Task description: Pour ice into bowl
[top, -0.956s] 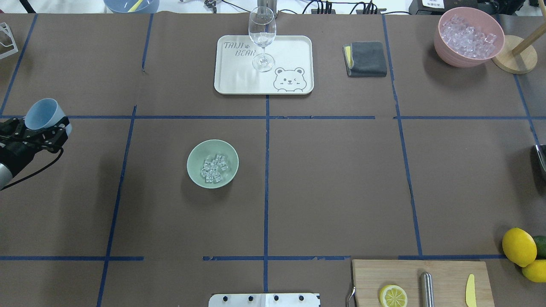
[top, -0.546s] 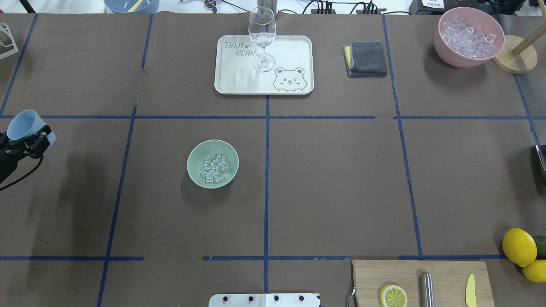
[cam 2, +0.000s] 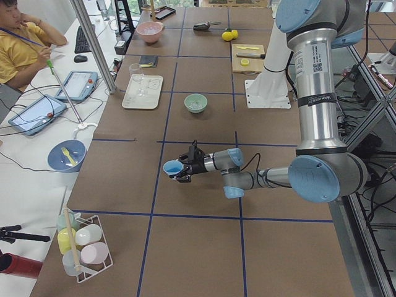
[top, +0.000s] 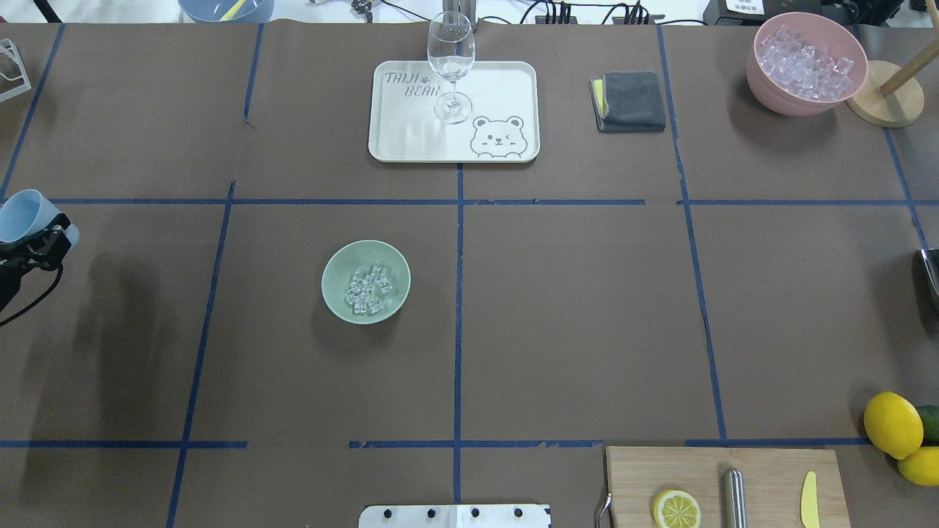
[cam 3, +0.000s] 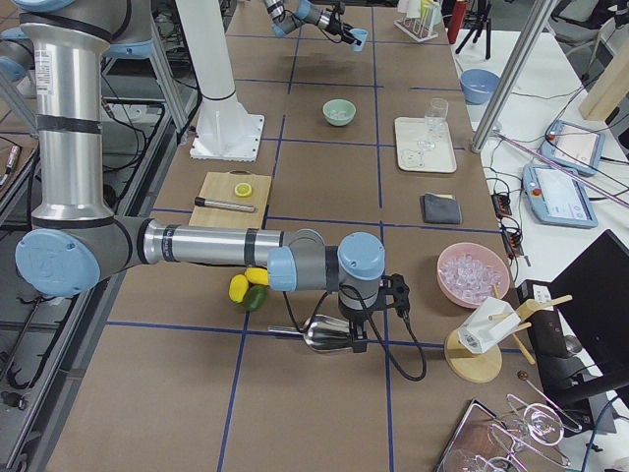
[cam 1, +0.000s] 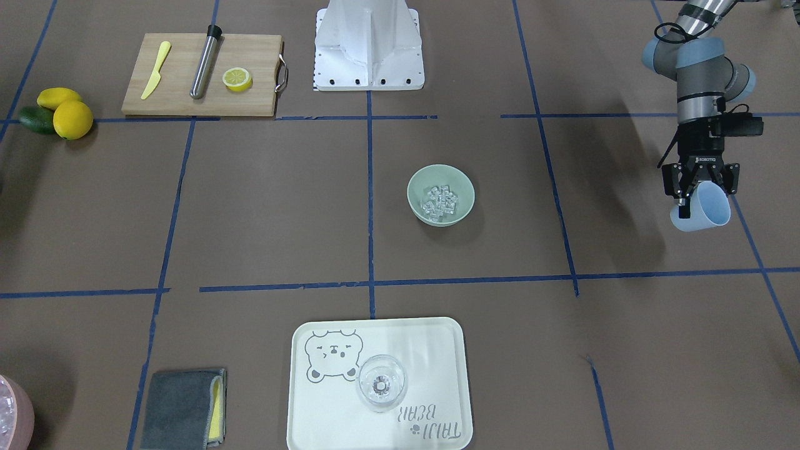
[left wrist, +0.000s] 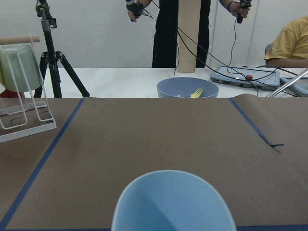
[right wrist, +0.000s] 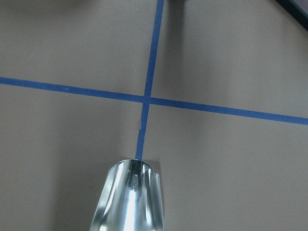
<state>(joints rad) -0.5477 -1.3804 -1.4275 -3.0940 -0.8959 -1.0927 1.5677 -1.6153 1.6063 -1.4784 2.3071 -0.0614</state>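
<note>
We judge the pour done: clear ice cubes sit in the round sage-green bowl, our left hand gripping an empty light-blue cup.

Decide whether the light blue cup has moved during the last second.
Yes: the light blue cup, in the left gripper, moved left, away from the green bowl.

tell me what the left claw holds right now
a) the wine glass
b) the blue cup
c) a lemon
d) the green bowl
b: the left claw is shut around the cup over the table, well apart from the bowl.
</note>
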